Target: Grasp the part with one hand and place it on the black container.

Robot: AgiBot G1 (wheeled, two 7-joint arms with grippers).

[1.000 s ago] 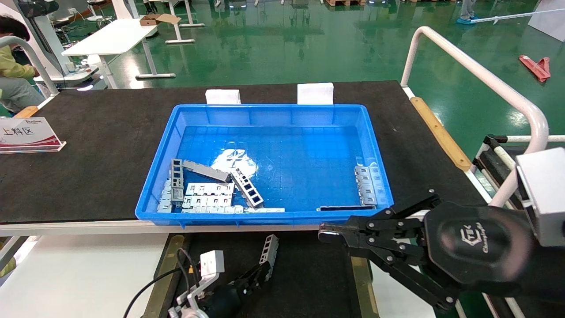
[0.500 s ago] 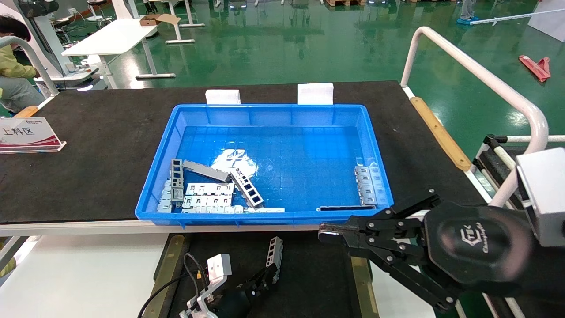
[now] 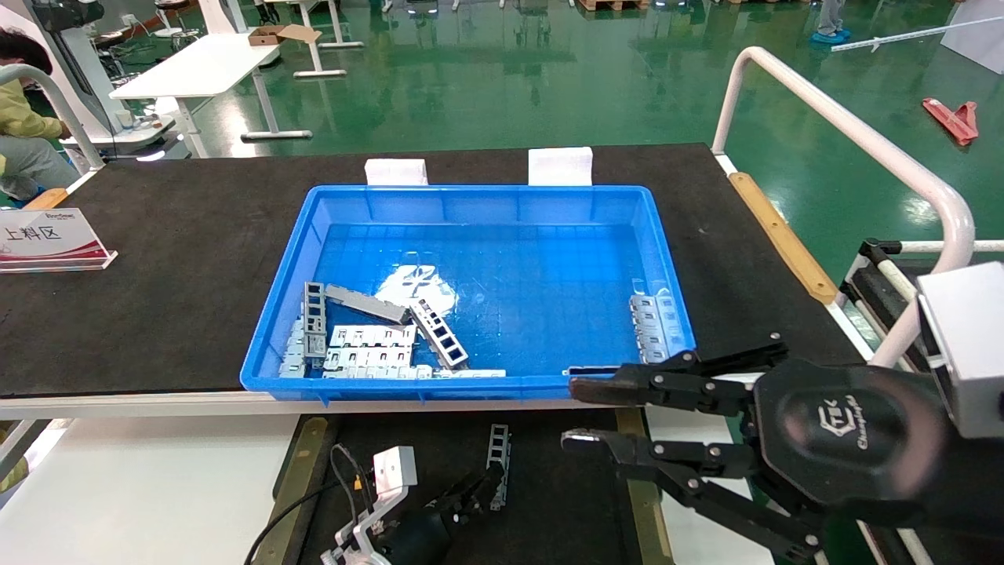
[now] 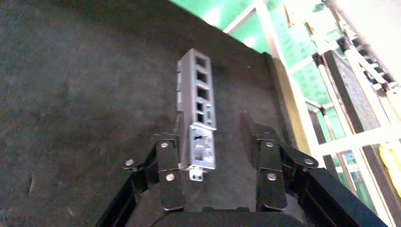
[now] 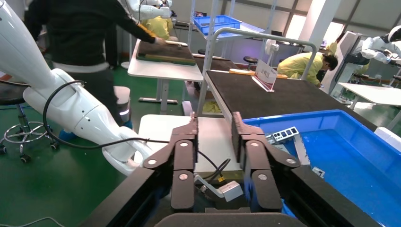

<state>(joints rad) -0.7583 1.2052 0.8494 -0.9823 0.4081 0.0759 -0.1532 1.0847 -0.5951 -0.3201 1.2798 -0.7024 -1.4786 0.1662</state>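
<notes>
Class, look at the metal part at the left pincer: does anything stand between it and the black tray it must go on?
Nothing visible does. The part lies low over the black tray, with the left pincer open around it. The right pincer hangs apart, nearer the blue crate.

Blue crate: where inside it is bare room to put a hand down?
The blue crate is bare across its far half and middle. Parts crowd its near-left corner; a few lie at the near-right wall.
</notes>
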